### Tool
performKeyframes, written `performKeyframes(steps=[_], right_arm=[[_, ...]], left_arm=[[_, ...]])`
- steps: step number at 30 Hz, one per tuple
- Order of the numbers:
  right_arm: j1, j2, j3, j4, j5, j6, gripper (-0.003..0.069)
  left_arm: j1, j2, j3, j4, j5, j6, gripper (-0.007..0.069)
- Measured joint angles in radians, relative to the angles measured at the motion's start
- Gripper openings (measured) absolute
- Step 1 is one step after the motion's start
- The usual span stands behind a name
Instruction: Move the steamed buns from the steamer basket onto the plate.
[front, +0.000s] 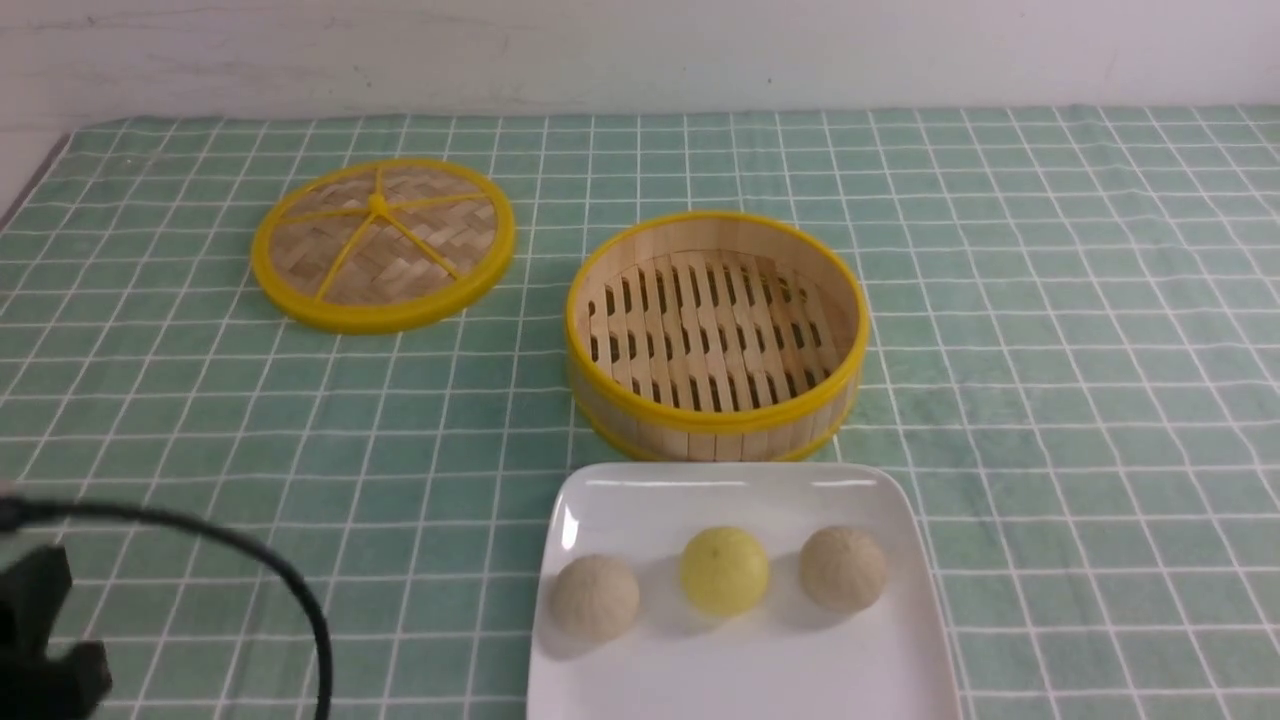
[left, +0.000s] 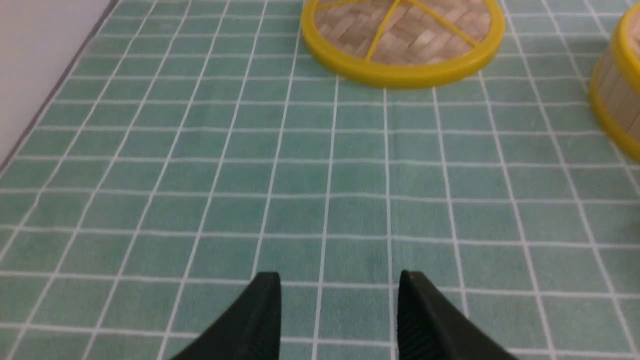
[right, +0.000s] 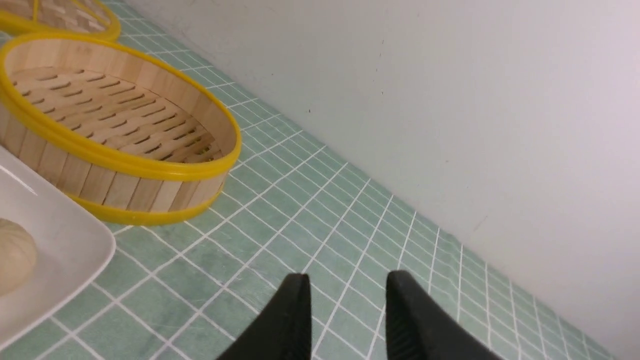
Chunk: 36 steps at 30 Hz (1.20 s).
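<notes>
Buns (front: 724, 570) look light and soft — grip gently across the middle; both arms' jaws stand apart, holding nothing.

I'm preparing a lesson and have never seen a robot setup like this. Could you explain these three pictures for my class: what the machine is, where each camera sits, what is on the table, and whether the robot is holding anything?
The machine is a robot with two arms, each ending in a two-fingered gripper. One picture looks forward from between the arms; the other two come from cameras on each wrist, so the black prongs at their lower edges are the left gripper and the right gripper.

On a green checked tablecloth lie a flat woven lid, a round bamboo steamer basket with nothing in it, and a white plate. On the plate sit three steamed buns in a row: a beige one, a yellow one and another beige one.

Both grippers stand open above bare cloth, holding nothing.
</notes>
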Motion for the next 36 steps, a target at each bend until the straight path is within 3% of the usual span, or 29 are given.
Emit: performKeyframes(steps=[4,9,18,36], right_arm=[[0.0,0.0,0.0,-0.018,-0.008,0.0,0.0239],[0.0,0.0,0.0,-0.02,-0.013,0.0,0.0239],[0.0,0.0,0.0,-0.022,-0.016,0.0,0.0239],[0.0,0.0,0.001,-0.022,-0.017,0.0,0.0239]], left_arm=[[0.036,-0.131,0.188,-0.011,-0.12,-0.042,0.0345],[0.042,-0.251,0.269,-0.011,-0.138,-0.056,0.0345],[0.042,-0.43,0.287,0.0,0.058,-0.06,0.0345],[0.043,-0.457,0.299,-0.003,0.06,-0.113,0.0345]])
